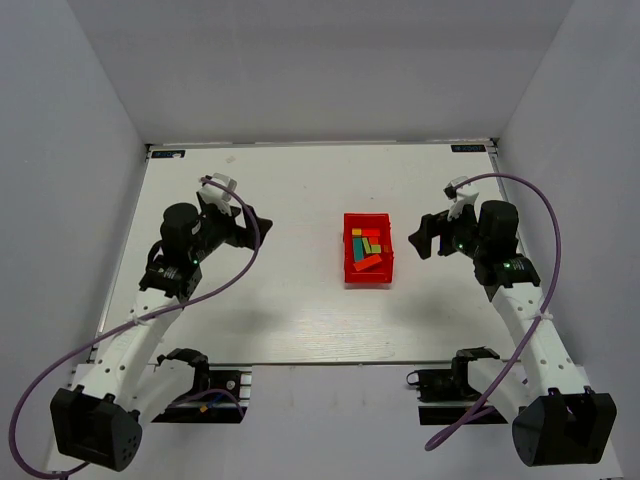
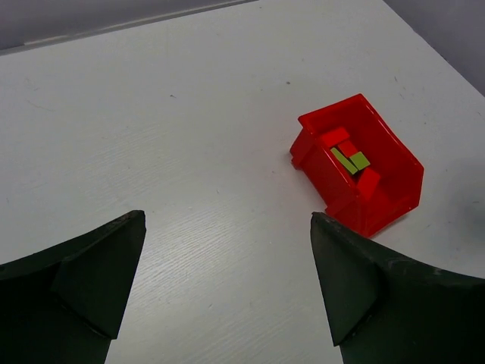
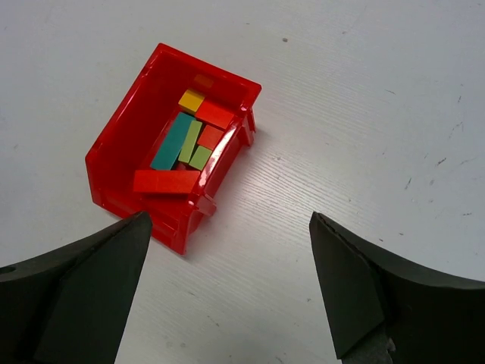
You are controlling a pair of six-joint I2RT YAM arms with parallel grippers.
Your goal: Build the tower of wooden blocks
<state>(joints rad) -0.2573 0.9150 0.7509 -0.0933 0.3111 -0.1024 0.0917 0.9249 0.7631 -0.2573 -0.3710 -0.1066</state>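
Note:
Small painted wood blocks [image 1: 369,249] lie loose in a red plastic bin [image 1: 351,268] at mid-table: red, orange, lime green, teal and yellow pieces, not stacked. The right wrist view shows them best [image 3: 182,144]; the left wrist view shows a few [image 2: 350,159] over the bin wall [image 2: 379,205]. My left gripper [image 1: 262,226] is open and empty, left of the bin and apart from it [image 2: 227,250]. My right gripper [image 1: 416,238] is open and empty, just right of the bin [image 3: 227,250].
The white table [image 1: 290,300] stands between grey walls. Its back edge [image 1: 320,146] carries two small labels at the corners. The arm bases and purple cables sit at the near edge.

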